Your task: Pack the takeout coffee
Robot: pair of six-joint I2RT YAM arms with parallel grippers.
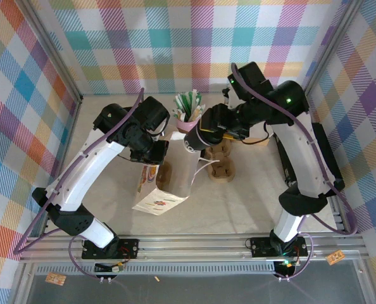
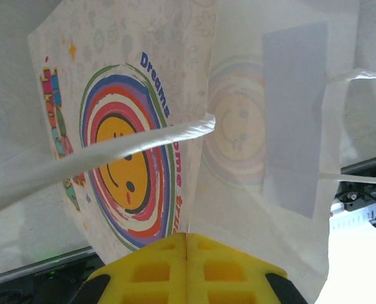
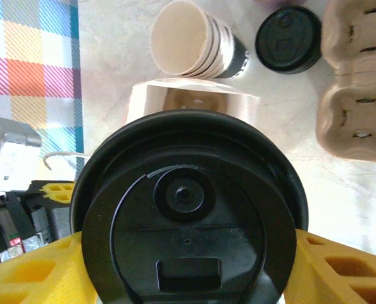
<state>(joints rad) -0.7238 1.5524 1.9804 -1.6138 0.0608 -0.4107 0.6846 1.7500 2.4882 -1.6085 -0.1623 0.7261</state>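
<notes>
Above the open paper bag [image 1: 177, 178], the takeout coffee [image 3: 188, 215] hung lid-up, clamped in the right jaws, base aimed into the mouth; the left jaws pinched together on the bag's rim.

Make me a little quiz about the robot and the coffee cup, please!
1. True or false: the right gripper holds the coffee cup.
2. What does the left gripper pinch? A) the bag B) a spoon C) a banana
3. Fill in: the coffee cup's lid is ____.
Key: 1 true; 2 A; 3 black.
</notes>
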